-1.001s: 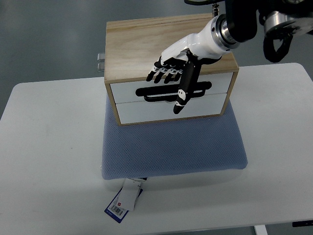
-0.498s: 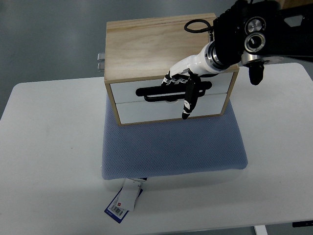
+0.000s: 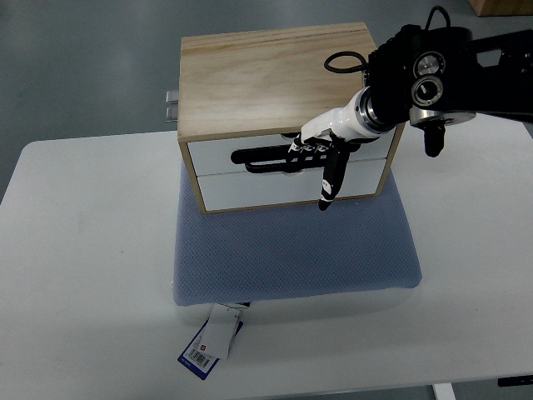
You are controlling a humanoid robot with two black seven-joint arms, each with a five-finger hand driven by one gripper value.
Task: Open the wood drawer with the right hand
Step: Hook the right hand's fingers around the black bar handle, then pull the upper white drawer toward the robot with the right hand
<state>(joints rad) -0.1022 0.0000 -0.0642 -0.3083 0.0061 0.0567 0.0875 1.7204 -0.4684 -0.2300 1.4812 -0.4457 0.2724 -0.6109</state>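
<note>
Where the wood drawer box [image 3: 275,71] sits in the upper centre of the frame, its two white drawer fronts face the lower edge, both flush with the box frame. A black slot handle [image 3: 266,156] runs across the upper drawer front [image 3: 216,155]; the lower drawer front [image 3: 250,190] is right under it. The right hand [image 3: 321,146] comes in from the upper right, its arm a white wrist running into a black joint housing [image 3: 429,75]. Fingers [image 3: 301,148] are curled together into the handle slot at its right part, gripping it; the thumb [image 3: 331,179] points down across the lower front, tip near its bottom edge. The box rests on the back part of a blue-grey cushion [image 3: 291,250], which lies on the white bench [image 3: 83,275]. A white and blue tag [image 3: 211,342] sticks out from the cushion's lower left edge onto the bench. A small metal fitting [image 3: 171,105] shows at the box's left rear. Grey floor [image 3: 83,58] is behind the bench. Left arm not seen.
</note>
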